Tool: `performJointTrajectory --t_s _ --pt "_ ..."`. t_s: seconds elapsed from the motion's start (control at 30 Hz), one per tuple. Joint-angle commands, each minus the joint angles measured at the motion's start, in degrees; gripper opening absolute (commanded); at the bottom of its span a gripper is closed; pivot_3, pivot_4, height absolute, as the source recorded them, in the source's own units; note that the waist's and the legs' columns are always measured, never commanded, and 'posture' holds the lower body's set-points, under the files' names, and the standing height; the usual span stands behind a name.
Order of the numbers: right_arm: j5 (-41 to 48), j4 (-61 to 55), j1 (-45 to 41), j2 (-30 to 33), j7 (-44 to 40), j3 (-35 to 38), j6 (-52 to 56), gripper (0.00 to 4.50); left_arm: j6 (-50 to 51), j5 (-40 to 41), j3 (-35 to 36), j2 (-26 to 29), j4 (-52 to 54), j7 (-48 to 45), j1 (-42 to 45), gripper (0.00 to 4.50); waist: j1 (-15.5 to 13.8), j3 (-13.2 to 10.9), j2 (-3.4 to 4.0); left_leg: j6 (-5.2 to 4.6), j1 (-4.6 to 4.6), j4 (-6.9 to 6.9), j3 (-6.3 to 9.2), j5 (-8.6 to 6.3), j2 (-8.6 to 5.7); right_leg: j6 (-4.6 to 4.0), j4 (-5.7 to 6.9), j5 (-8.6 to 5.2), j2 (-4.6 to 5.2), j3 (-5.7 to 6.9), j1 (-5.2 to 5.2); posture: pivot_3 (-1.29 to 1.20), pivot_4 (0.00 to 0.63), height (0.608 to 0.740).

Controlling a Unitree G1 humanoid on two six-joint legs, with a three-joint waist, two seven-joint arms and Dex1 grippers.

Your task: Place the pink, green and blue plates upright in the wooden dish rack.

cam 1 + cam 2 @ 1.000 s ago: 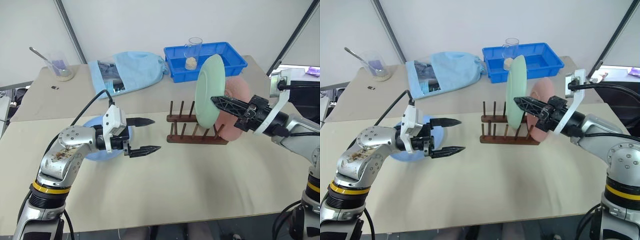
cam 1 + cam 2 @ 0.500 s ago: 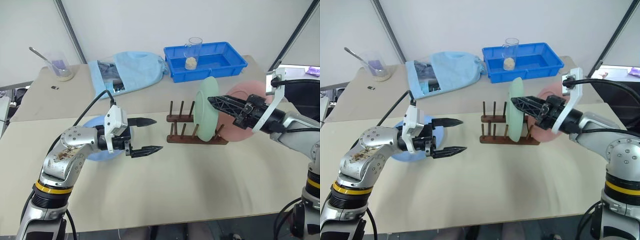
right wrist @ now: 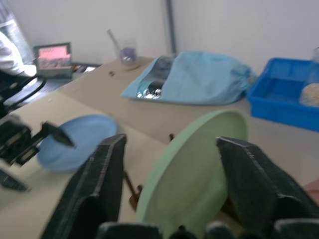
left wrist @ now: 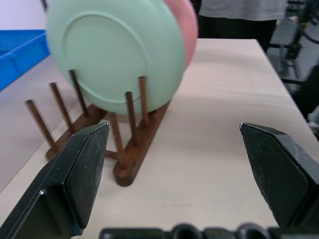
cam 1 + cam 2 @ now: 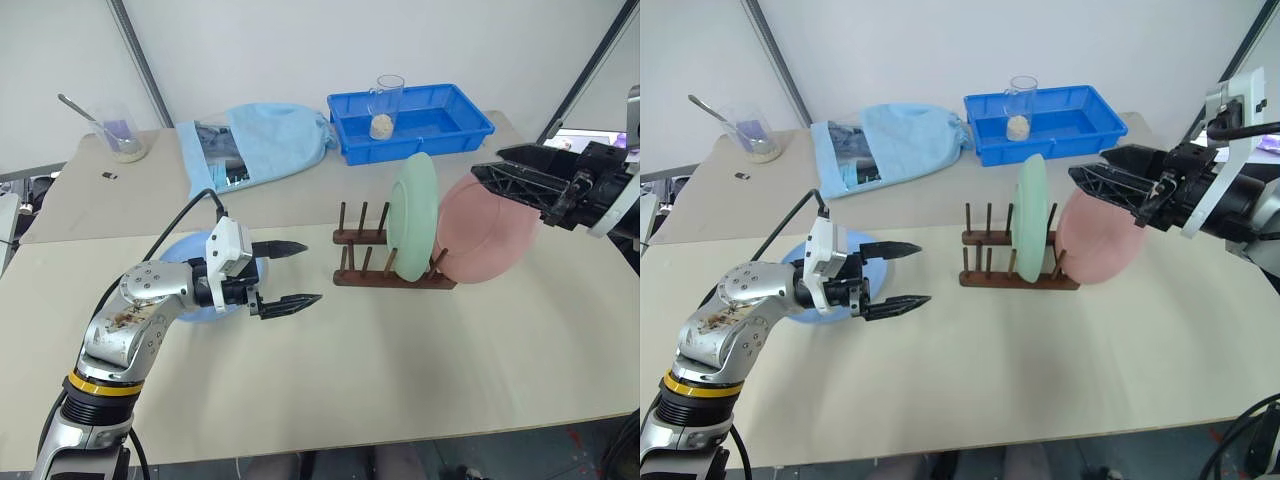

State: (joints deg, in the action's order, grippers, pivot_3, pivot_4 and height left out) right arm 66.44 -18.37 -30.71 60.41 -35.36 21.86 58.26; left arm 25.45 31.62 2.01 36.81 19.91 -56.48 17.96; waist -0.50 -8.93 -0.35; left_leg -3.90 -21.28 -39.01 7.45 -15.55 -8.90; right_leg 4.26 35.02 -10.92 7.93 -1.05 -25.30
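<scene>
Blue plate (image 5: 812, 290): last of three, lying flat on the table's (image 5: 400, 380) left half, well apart from the rack (image 5: 390, 262). Green plate (image 5: 414, 218) and pink plate (image 5: 484, 240) already upright at the rack's right end, green between pegs, pink leaning at the outermost end; left-hand slots free.

Step in hand, as judged: pick up the blue plate with the left gripper (image 5: 290, 272).

Recommended method:
- Approach the plate rim from the side nearest the rack; slide one finger under the lip, the other over the top face.
- Close firmly before lifting; a shallow matte rim offers little purchase.
- Rotate to vertical in mid-air, well short of the rack.
- Lower into a free slot left of the green plate, edge first between two peg pairs.
- Avoid nudging the green plate; likely to topple against the pink one.
- Release only once the plate's lower edge rests on the base rails.

Finger state:
- Left gripper: spread fully wide, empty, pointing towards the rack, hovering just past the blue plate's right edge; touching nothing.
- Right gripper (image 5: 1108, 186): parted, empty, raised above the pink plate at the rack's right end; clear of both plates.
</scene>
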Motion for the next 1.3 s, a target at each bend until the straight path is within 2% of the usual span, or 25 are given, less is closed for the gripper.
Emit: performJointTrajectory --t_s 0.03,0.07,0.2,0.23,0.4,0.53,0.63,0.73,0.9,1.13,1.23,1.3 --pt "-3.91 -4.91 -0.33 2.51 -7.84 -2.78 -4.26 2.07 1.21 0.38 7.64 0.47 3.93 7.15 -3.20 4.50 0.05 0.00 0.00 0.00 0.00 0.00 0.00 0.00 0.03 0.00 0.00 0.00 -0.02 0.01 -0.01 0.00 0.150 0.740" --pt "-5.30 -5.32 -0.42 2.83 -9.58 -3.85 -5.35 1.59 1.81 0.58 9.59 0.32 5.06 9.23 -4.59 4.50 0.10 0.00 0.00 0.00 -0.01 0.01 0.00 0.00 0.04 0.00 -0.01 0.00 -0.04 0.01 -0.04 0.00 0.150 0.740" --pt "-13.11 -5.73 -0.85 3.24 -16.81 -9.64 -11.91 0.22 3.21 -0.12 19.59 -2.43 9.81 19.91 -13.06 4.50 -0.08 0.00 0.00 0.02 0.00 -0.01 -0.04 -0.01 0.04 0.00 -0.03 0.00 -0.01 0.04 0.00 0.00 0.150 0.740" --pt "-14.30 -5.54 -1.13 2.57 -18.06 -10.94 -13.08 0.03 3.54 -0.51 22.33 -3.84 10.24 23.04 -15.40 4.50 -0.13 0.00 -0.01 0.01 0.01 0.00 -0.06 -0.02 0.04 0.01 -0.07 0.00 -0.01 0.03 0.02 0.00 0.150 0.740" --pt "-18.05 -4.14 -3.81 -0.87 -22.77 -16.06 -16.36 0.03 8.21 1.23 30.99 -9.88 9.67 35.96 -20.69 4.50 -0.63 -0.03 -0.05 0.07 0.04 -0.01 -0.08 0.00 0.05 -0.01 -0.03 0.02 -0.01 0.06 0.04 0.00 0.150 0.740" --pt "-19.77 -3.26 -6.65 -3.20 -26.19 -19.25 -17.13 0.03 16.01 4.79 33.60 -13.07 9.68 43.26 -21.46 4.50 -1.19 -0.02 -0.12 0.33 0.05 -0.04 -0.08 -0.14 0.05 -0.02 0.00 0.04 -0.02 0.08 0.05 0.00 0.150 0.740" --pt "-21.44 -2.65 -8.41 -4.70 -27.92 -21.20 -17.63 0.87 22.01 6.92 33.54 -14.91 9.91 48.20 -21.58 4.50 -1.53 -0.03 -0.16 0.34 0.06 -0.06 -0.08 -0.14 0.04 -0.01 -0.01 0.05 -0.04 0.08 0.06 0.00 0.150 0.740" --pt "-22.85 -2.67 -9.44 -5.37 -29.80 -22.49 -18.19 1.93 27.74 9.12 33.56 -17.93 9.20 54.42 -19.70 4.50 -1.85 -0.03 -0.23 0.34 0.05 -0.05 -0.08 -0.15 0.03 -0.01 0.00 0.05 -0.05 0.09 0.05 0.00 0.150 0.740" --pt "-26.33 -2.75 -10.12 -6.75 -31.27 -23.94 -20.41 3.63 35.04 13.51 33.91 -22.40 6.89 62.40 -13.15 4.50 -1.96 -0.02 -0.38 0.45 0.04 -0.12 -0.08 -0.18 0.03 -0.01 0.02 0.06 -0.05 0.09 0.06 0.00 0.150 0.740" --pt "-28.71 -3.37 -10.29 -8.08 -31.98 -24.85 -21.13 3.63 42.04 14.14 31.58 -23.38 3.59 66.24 -8.78 4.50 -1.72 -0.02 -0.41 0.44 0.06 -0.11 -0.08 -0.16 0.03 -0.02 0.05 0.07 -0.05 0.07 0.03 0.00 0.150 0.740" --pt "-29.42 -3.55 -10.31 -8.29 -32.19 -24.79 -21.06 3.68 43.48 13.65 31.73 -23.60 2.56 67.48 -7.96 3.63 -1.94 -0.02 -0.41 0.49 0.07 -0.12 -0.08 -0.16 0.03 -0.02 0.06 0.07 -0.04 0.07 0.06 0.00 0.150 0.740" --pt "-29.87 -3.61 -10.33 -8.32 -32.31 -24.76 -21.08 3.68 43.64 13.70 31.93 -23.91 2.57 67.91 -7.75 2.80 -1.98 -0.02 -0.41 0.56 0.07 -0.13 -0.08 -0.20 0.01 -0.02 0.05 0.08 -0.04 0.07 0.07 0.00 0.150 0.740"
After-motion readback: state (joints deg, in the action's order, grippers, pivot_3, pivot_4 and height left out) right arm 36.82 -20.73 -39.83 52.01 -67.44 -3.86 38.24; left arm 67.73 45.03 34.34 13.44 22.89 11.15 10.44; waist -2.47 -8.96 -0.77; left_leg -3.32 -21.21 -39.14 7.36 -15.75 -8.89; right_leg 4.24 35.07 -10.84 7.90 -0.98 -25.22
